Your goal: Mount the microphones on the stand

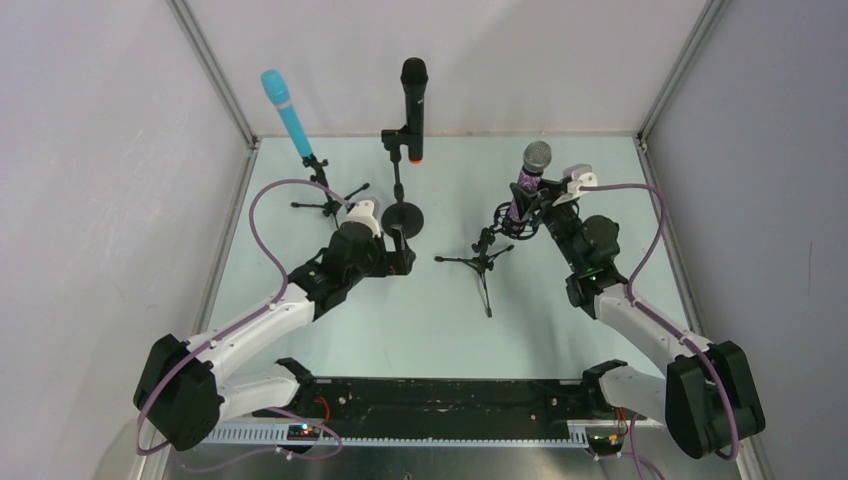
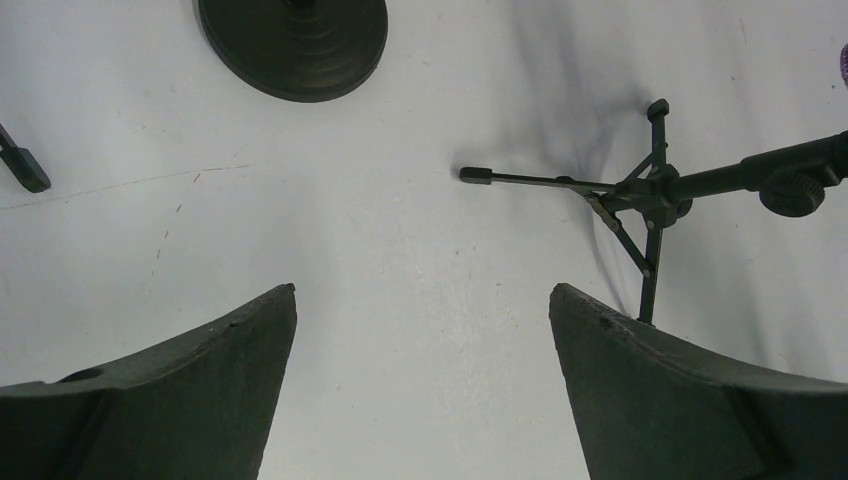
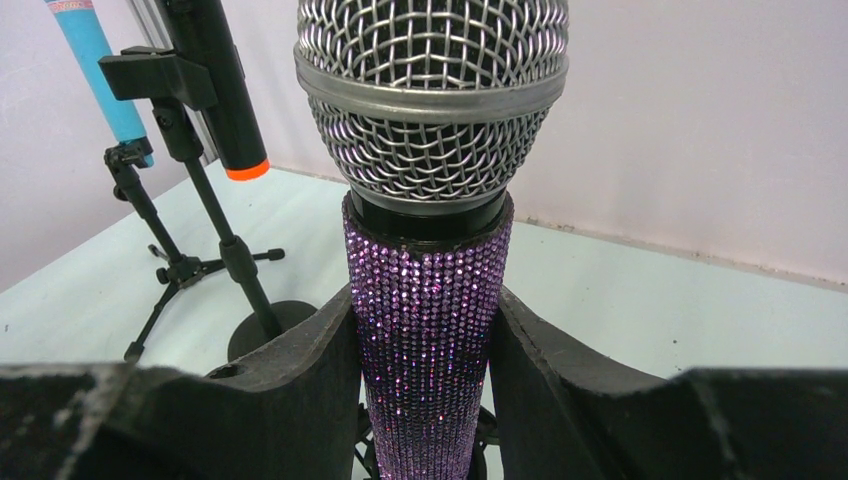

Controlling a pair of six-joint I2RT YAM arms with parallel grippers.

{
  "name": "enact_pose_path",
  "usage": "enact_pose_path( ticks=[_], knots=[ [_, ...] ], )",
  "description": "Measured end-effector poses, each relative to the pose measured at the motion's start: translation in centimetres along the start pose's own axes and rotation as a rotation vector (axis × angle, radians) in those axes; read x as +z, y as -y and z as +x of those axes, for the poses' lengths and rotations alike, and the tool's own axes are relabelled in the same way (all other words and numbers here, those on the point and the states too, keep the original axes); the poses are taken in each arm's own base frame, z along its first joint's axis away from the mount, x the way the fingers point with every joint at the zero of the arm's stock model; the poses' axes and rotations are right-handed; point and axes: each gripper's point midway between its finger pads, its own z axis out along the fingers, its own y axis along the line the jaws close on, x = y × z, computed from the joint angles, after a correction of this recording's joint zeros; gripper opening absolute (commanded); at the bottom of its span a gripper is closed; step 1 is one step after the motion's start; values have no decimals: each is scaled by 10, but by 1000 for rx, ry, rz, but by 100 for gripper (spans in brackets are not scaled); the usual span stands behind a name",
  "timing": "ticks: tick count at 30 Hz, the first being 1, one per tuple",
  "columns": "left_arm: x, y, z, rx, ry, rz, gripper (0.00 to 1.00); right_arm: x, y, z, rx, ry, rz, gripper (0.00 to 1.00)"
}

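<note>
We see a pale table (image 1: 440, 320) carrying three stands: a small tripod (image 1: 325, 205) at back left, a round-based stand (image 1: 402, 218) mid-back, and a larger tripod (image 1: 483, 262) right of centre.

Left pincer (image 2: 422, 300) wide, right pincer (image 3: 425, 305) gripping purple microphone (image 3: 432, 120).

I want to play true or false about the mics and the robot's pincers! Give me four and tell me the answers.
1. The right pincer grips the purple mic. True.
2. The left pincer holds the black mic. False: it is open and empty, and the black mic sits up in its stand.
3. The turquoise mic lies flat on the table. False: it stands up in a tripod.
4. The black mic's stand has a round base. True.
</note>
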Motion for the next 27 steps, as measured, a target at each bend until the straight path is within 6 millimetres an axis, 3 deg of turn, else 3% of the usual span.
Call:
enact_pose_path(
  ticks=[16,27],
  knots=[
    [-3,6,1,2,-8,34,100,-6,-1,24,17,-23,-14,0],
    [-23,18,-27,3,84,87,100,-9,-3,32,19,-35,-27,0]
  ],
)
